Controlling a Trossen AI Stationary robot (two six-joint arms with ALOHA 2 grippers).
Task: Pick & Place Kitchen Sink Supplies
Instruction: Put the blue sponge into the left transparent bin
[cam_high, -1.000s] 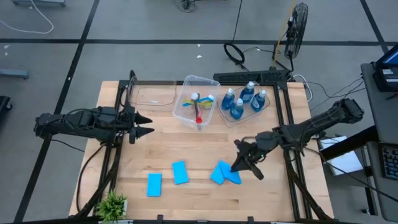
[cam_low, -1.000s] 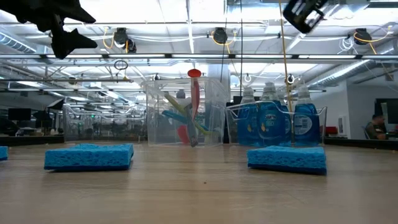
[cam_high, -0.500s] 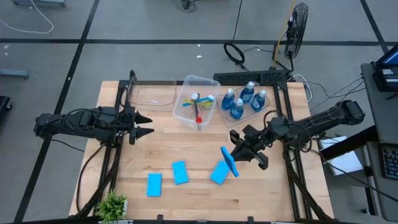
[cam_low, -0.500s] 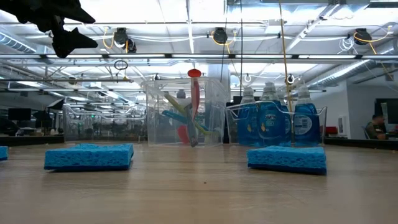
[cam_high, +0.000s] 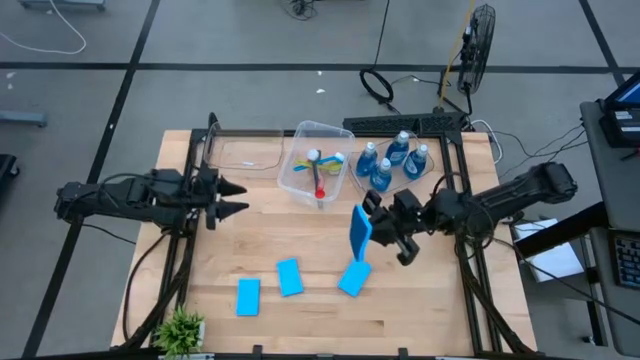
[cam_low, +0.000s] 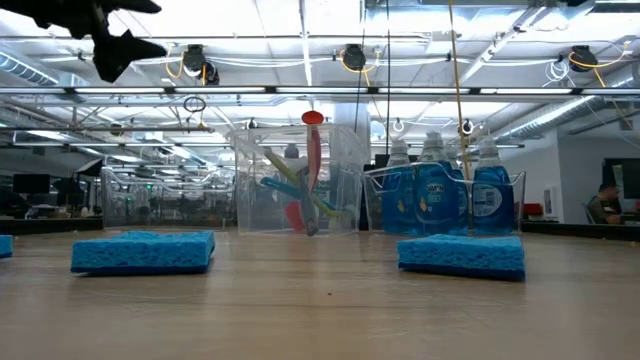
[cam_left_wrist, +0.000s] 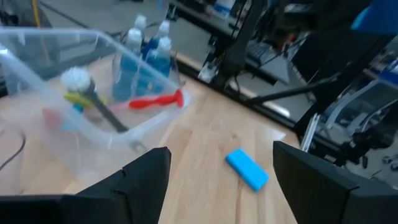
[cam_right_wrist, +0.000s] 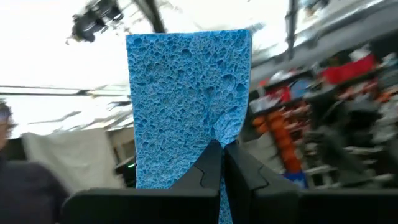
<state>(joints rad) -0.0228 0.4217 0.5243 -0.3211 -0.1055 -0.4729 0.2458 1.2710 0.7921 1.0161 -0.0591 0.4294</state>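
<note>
Aloft, sponge (cam_high: 360, 229) in right tool (cam_high: 372, 229).

Overhead and table-level cameras (plus wrists) share the wooden table (cam_high: 300, 240).

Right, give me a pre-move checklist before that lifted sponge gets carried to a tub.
1. Right pincer shut on the sponge: ok, pinched at one edge.
2. Sponge lifted off the table: ok.
3. Empty clear tub free to receive it: ok, nothing visible inside.
4. Left pincer out of the path: ok, open, hovering at the table's left side.
5. Three other sponges flat on the table: ok.
6. Grip firm enough for travel: cannot tell.
</note>
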